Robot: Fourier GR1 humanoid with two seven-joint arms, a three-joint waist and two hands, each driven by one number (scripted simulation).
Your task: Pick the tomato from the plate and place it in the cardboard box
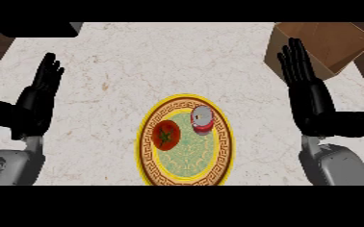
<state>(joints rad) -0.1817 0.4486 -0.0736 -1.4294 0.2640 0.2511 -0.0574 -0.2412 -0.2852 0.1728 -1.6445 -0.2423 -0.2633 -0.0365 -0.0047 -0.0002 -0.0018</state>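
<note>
Your left hand (37, 98) and right hand (307, 91) both rest flat with fingers straight, holding nothing, at the counter's (121, 57) left and right edges. The tomato (165, 134) sits on the plate (150, 166) near the counter's front edge, beside a small red-and-grey can (202, 119). The cardboard box (327, 43) sits at the far right corner, just beyond your right fingertips.

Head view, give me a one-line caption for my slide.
Both hands open, left and right, flank a plate holding a tomato; cardboard box at upper right.

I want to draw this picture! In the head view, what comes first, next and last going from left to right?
Left hand → tomato on the yellow-rimmed plate → small red and grey can on the same plate → right hand. The cardboard box sits at the far right, partly behind the right hand.
</note>
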